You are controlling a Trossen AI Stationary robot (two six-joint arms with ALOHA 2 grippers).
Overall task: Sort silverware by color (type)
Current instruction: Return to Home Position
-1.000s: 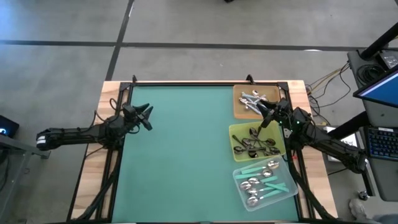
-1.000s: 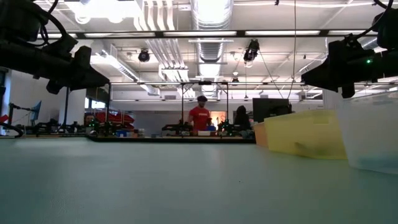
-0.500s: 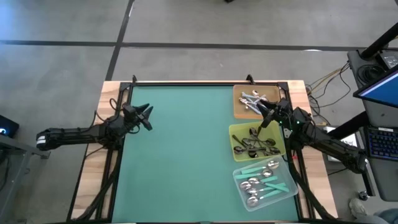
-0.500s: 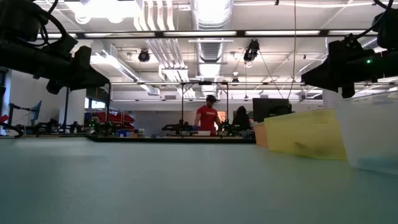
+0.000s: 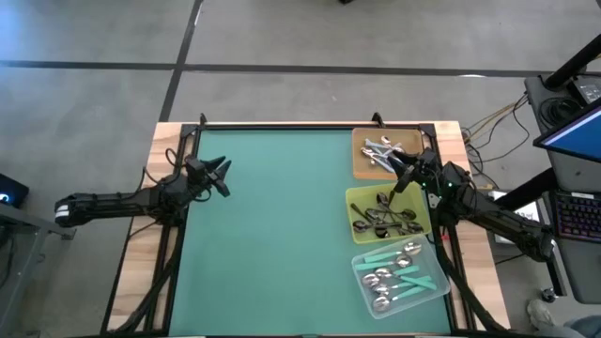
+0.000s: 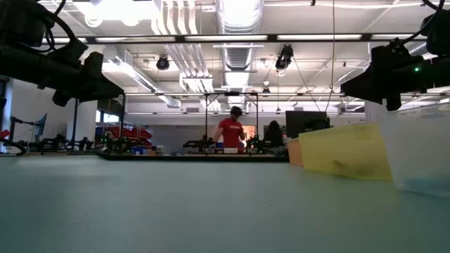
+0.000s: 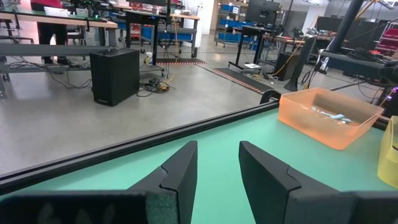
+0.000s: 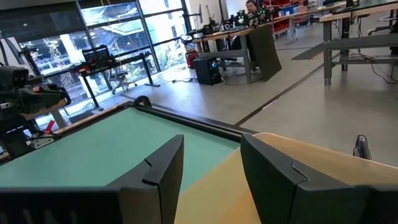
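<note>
The silverware lies sorted in three square trays along the table's right side. Shiny silver spoons [image 5: 379, 150] rest in the orange tray [image 5: 362, 167], dark spoons [image 5: 385, 217] in the yellow tray [image 5: 357, 200], and teal-handled spoons [image 5: 399, 273] in the clear tray [image 5: 362, 279]. My left gripper [image 5: 223, 178] hovers open above the table's left edge, holding nothing; its fingers [image 7: 217, 171] point level across the mat. My right gripper [image 5: 402, 174] hovers open between the orange and yellow trays, and nothing sits between its fingers [image 8: 211, 168].
The green mat [image 5: 272, 225] stretches bare between the two arms. A black frame rail [image 5: 282, 127] runs along the table's far edge. In the low view a person [image 6: 230, 133] in a red shirt stands far back in the room.
Both arms have kept still. Only the person in the red shirt has shifted a little in the room beyond the table.
</note>
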